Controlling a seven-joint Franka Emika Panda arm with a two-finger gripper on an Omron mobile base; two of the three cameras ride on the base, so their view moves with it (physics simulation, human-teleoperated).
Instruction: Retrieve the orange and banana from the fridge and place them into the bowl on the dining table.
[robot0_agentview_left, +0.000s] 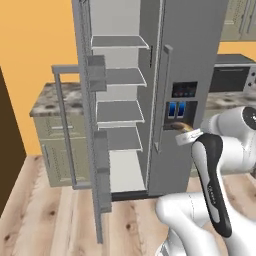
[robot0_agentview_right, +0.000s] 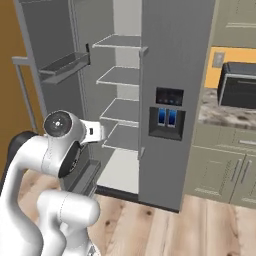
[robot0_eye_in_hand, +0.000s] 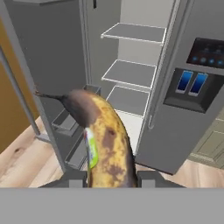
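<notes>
1. My fingers (robot0_eye_in_hand: 110, 178) are pinched on the banana (robot0_eye_in_hand: 105, 140), one dark tip on each side of it at the bottom centre of the hand view. The fruit sits between them, in contact on both sides.

2. The banana's long axis runs up and away from my fingers, from the bottom centre toward the left centre of the hand view, curving leftward. Its dark stem end points to the left, toward the open fridge door.

3. The banana is yellow, heavily mottled with brown, blackened toward the far end. A small green and white sticker shows on its left flank.

4. The fridge (robot0_eye_in_hand: 144, 83) lies ahead, filling the upper half of the hand view. Its left door is swung open, and the grey shelves I can see are bare. The banana is held clear of the shelves, in front of the opening.

5. In the left base view, the hand sits at right centre, just in front of the dispenser panel (robot0_agentview_left: 184, 106).

6. Judgement: the banana is out of the fridge; the carry to the bowl remains. I cannot locate the orange, bowl or table.
</notes>
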